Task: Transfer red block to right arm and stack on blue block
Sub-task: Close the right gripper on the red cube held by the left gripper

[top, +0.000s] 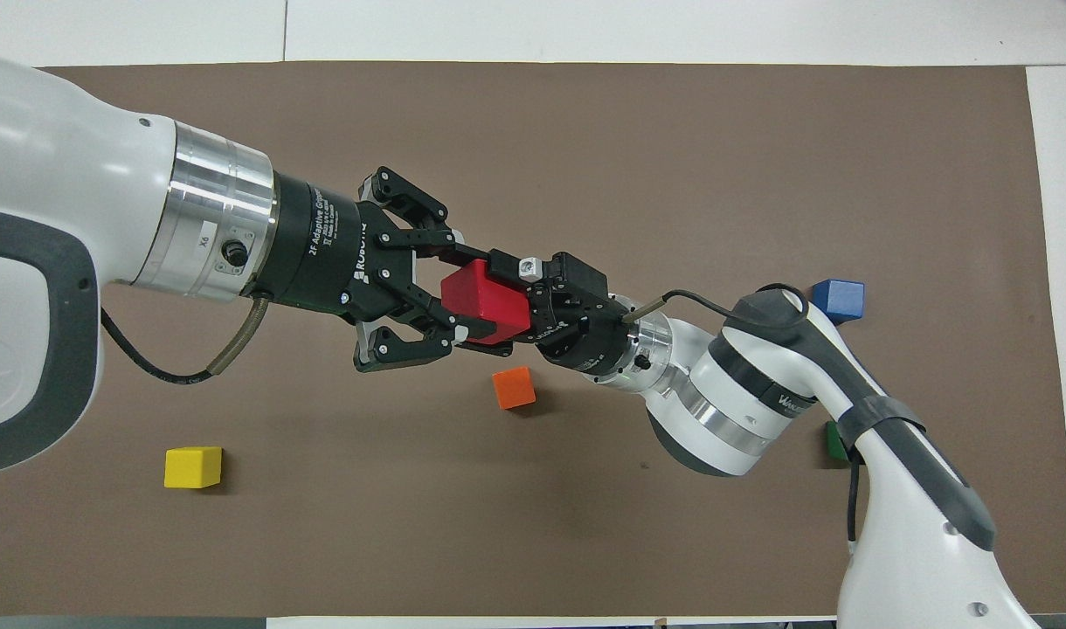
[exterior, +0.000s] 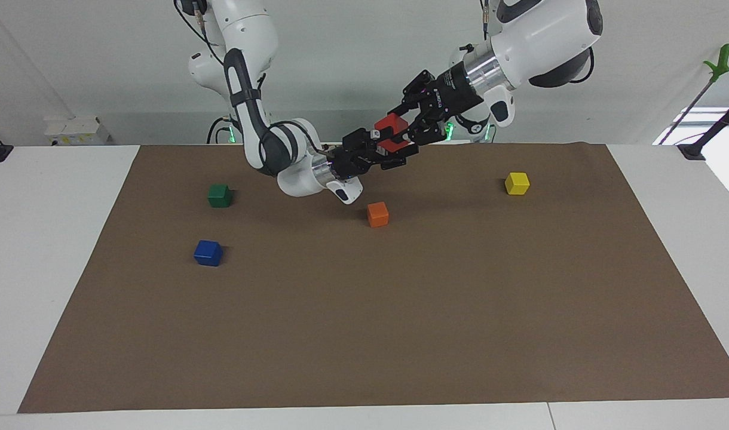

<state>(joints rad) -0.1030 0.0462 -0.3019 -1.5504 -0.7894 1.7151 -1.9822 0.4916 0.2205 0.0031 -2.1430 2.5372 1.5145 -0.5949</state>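
Handover in progress; stacking not yet begun.

- Yellow block [top: 192, 466]: noted on the brown mat [top: 673, 175] at the left arm's end, untouched.
- Left gripper [top: 467, 293]: seen raised over the mat, jaws clamped on the red block [top: 488, 301]. The block was held clear of the surface, in the air over the mat close to the orange block [top: 513, 387]. The pick-up was judged complete.
- Right gripper [top: 508, 306]: brought in nose to nose with the left, its jaws spread apart with one finger on either side of the red block. No grip by it could be made out.
- Blue block [top: 837, 300]: found at the right arm's end, nothing on it, farther from the robots than the green block [exterior: 219, 195].

Left to do, as judged: closing of the right jaws, release by the left, carry to the blue block, placement on top.

Materials: all the cubes were seen as equal, sharp-edged and flat-faced, with a dull painted finish. The mat appeared matte and smooth. The grippers were noted as black linkwork on bright metal collars.
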